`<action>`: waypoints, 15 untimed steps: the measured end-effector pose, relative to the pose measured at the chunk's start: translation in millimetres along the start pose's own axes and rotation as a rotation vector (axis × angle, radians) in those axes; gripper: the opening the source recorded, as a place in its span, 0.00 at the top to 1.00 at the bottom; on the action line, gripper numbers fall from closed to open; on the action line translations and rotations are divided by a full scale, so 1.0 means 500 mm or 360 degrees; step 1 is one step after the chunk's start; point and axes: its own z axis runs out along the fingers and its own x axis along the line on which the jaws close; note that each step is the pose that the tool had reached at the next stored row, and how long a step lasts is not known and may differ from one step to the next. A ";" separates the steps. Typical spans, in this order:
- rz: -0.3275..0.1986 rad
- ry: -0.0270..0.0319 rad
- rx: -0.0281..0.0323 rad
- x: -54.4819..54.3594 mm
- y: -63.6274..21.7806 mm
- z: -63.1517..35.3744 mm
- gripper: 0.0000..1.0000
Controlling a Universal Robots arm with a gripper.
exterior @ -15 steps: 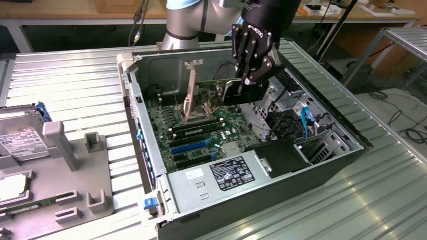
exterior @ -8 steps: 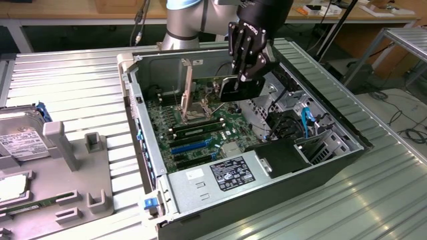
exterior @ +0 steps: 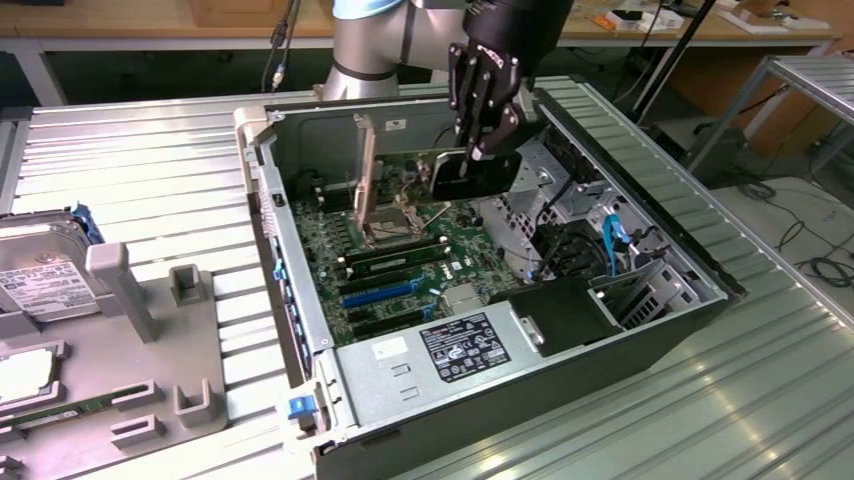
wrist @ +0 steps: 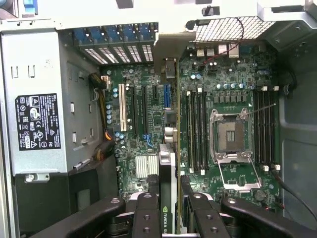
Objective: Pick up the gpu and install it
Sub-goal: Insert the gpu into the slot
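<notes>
The gpu [exterior: 477,173] hangs black face outward above the open computer case [exterior: 280,250], over the back part of the green motherboard [exterior: 400,262]. My gripper [exterior: 483,150] comes down from above and is shut on the card's upper edge. In the wrist view the gpu [wrist: 167,168] is edge-on, running from between my black fingers [wrist: 146,214] out to its silver bracket by the case's rear wall. It hovers beside the expansion slots [wrist: 136,111], apart from the board.
A silver power supply [exterior: 447,345] with a black label fills the case's near end. The CPU socket [wrist: 232,136] and RAM slots [wrist: 195,129] lie beside the card. On the exterior view's left, a grey fixture [exterior: 174,340] carries a hard drive [exterior: 40,285] and a RAM stick [exterior: 60,410].
</notes>
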 end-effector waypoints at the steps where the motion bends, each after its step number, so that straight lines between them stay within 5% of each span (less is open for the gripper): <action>1: 0.0000 0.00001 0.00001 0.000 0.001 0.000 0.73; 15: 0.0004 -0.00005 0.00076 -0.003 0.022 0.015 0.73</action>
